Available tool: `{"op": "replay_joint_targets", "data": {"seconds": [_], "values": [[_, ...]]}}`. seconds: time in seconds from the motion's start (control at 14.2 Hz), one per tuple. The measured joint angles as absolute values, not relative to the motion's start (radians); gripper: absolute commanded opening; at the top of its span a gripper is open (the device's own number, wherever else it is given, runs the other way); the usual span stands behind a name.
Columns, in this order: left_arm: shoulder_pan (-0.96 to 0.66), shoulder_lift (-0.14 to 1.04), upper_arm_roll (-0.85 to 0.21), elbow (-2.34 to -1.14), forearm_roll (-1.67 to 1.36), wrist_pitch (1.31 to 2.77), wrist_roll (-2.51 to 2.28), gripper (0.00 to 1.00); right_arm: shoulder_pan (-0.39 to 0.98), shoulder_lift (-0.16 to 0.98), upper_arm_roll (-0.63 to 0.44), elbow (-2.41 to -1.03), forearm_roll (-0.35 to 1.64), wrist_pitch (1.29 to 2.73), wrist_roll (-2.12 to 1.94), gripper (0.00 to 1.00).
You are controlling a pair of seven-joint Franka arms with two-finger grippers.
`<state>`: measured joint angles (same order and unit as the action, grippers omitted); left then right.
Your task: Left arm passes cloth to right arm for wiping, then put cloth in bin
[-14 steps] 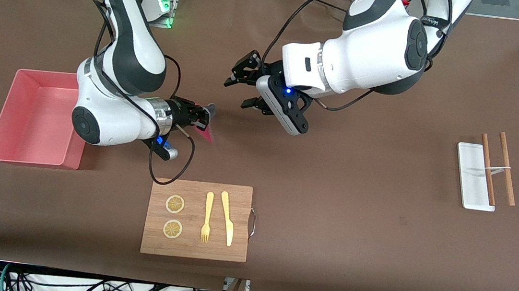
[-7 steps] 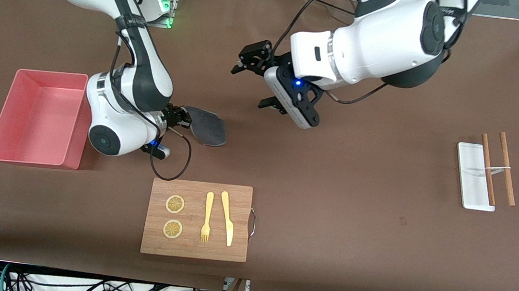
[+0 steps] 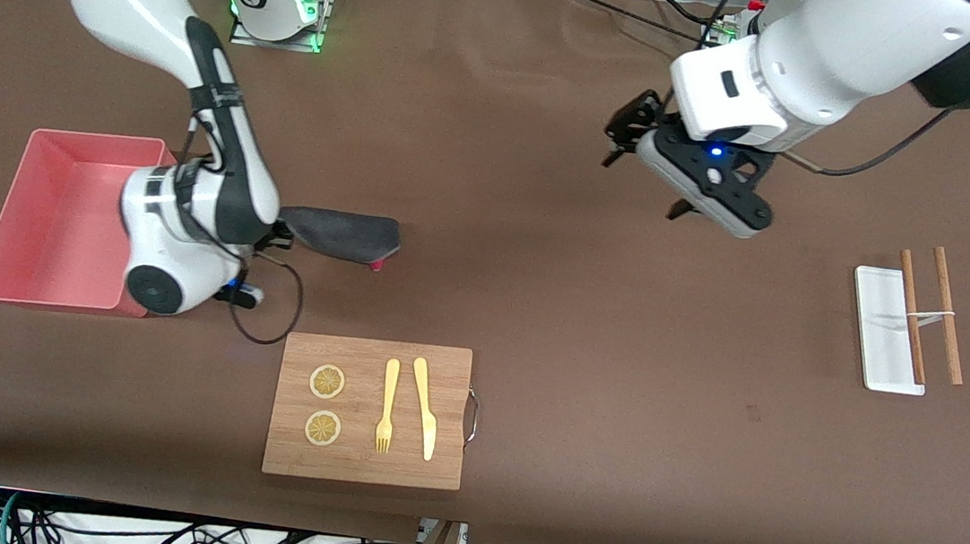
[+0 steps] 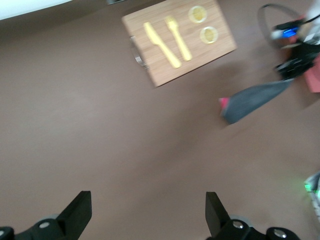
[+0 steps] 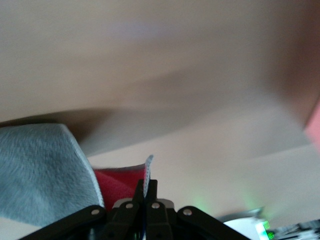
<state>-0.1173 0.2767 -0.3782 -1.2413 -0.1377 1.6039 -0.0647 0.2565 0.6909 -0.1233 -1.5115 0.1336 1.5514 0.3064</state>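
My right gripper (image 3: 280, 235) is shut on one edge of the cloth (image 3: 340, 234), low over the table beside the pink bin (image 3: 15, 196). The cloth stretches out from the fingers over the table, dark grey face up, with a magenta corner showing at its free end. In the right wrist view the fingers (image 5: 148, 187) pinch a thin cloth edge, with grey and magenta cloth (image 5: 45, 170) beside them. My left gripper (image 3: 645, 167) is open and empty, raised over bare table toward the left arm's end. The left wrist view shows its spread jaws (image 4: 147, 200) and the cloth (image 4: 255, 100) farther off.
A wooden cutting board (image 3: 363, 462) with two lemon slices, a yellow fork and a knife lies nearer the camera than the cloth. A white tray (image 3: 880, 327) with two wooden sticks (image 3: 949, 316) lies at the left arm's end.
My right gripper has moved toward the bin, lowering the cloth through the air, grey face now up. My left arm has pulled away toward its own end, still open.
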Motion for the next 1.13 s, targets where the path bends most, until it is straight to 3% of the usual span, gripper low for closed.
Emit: {"op": "replay_joint_targets", "data": {"seconds": [0.28,0.56,0.92,1.13], "values": [[-0.014,0.268,-0.376,-1.241,-0.086,1.512,-0.064,1.00,0.213,0.696,-0.215,-1.514,0.057,1.558,0.074,0.00],[0.004,0.211,-0.322,-1.255,-0.005,1.491,-0.082,1.00,0.211,0.696,-0.226,-1.471,-0.003,1.597,0.016,0.00],[-0.067,0.051,-0.042,-1.521,-0.006,1.649,-0.094,1.00,0.251,0.701,-0.165,-1.443,-0.057,1.738,0.027,0.00],[-0.072,0.046,-0.020,-1.612,-0.006,1.684,-0.094,1.00,0.258,0.723,-0.079,-1.442,-0.057,1.791,0.188,0.00]]}}
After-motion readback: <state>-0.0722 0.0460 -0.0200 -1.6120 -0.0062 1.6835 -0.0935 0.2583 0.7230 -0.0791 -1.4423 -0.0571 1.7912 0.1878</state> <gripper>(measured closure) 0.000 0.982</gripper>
